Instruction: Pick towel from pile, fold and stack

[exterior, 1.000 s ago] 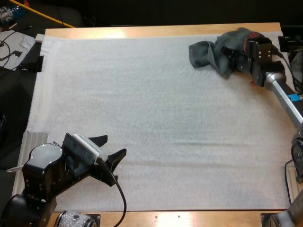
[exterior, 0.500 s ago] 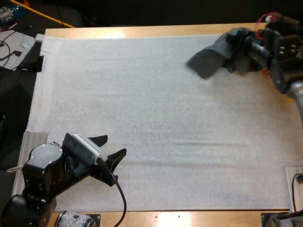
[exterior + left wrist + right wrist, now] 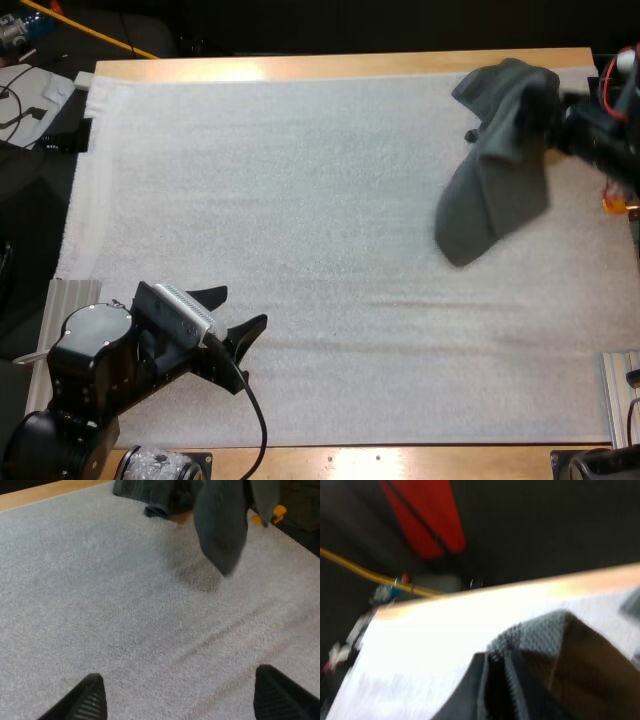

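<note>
Pick done: your right fingers [image 3: 470, 700] clamp the towel [image 3: 492, 175], hanging above the table's [image 3: 330, 65] far right corner. Left fingers [image 3: 250, 327] released. Fold and stack not yet done.

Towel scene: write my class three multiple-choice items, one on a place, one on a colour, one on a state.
1. Where is the towel? A) far right of the mat B) near left corner C) on the floor
2. Its colour? A) red B) dark grey-green C) bright blue
3. The left hand is: A) shut on the towel B) open, empty C) shut on a cube
Answers: 1 A, it hangs from the right hand there. 2 B, the cloth shows it. 3 B, its fingers stand apart.
</note>
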Motion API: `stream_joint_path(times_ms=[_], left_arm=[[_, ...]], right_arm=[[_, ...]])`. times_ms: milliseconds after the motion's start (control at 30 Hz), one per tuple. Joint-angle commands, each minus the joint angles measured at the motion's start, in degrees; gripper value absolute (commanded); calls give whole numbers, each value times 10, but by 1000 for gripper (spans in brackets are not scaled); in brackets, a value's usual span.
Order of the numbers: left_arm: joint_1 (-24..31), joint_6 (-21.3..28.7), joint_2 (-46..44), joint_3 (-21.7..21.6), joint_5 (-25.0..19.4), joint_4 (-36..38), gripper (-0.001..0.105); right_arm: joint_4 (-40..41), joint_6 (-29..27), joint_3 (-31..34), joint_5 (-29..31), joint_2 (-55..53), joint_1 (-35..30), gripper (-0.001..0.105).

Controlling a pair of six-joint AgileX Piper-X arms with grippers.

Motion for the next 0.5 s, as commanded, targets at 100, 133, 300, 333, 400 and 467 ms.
stream_joint_path(times_ms=[100,133,300,333,400,467], left_arm=[[-3,-9,0,-4,6,-4,61],[-3,-9,-1,-4,6,-3,61],[-3,-10,-2,-3,7,2,61],[-3,-10,-2,-3,8,1,61],[-4,-10,-3,-3,8,2,61],[-3,-10,-2,-3,7,4,61]], right_arm=[[150,-4,-1,-69,-102,36,0],[166,-4,-1,-74,-111,48,0],[231,6,-2,-68,-132,133,0],[241,11,-1,-64,-131,152,0],[252,15,0,-54,-125,196,0],[252,24,2,-37,-113,238,1]])
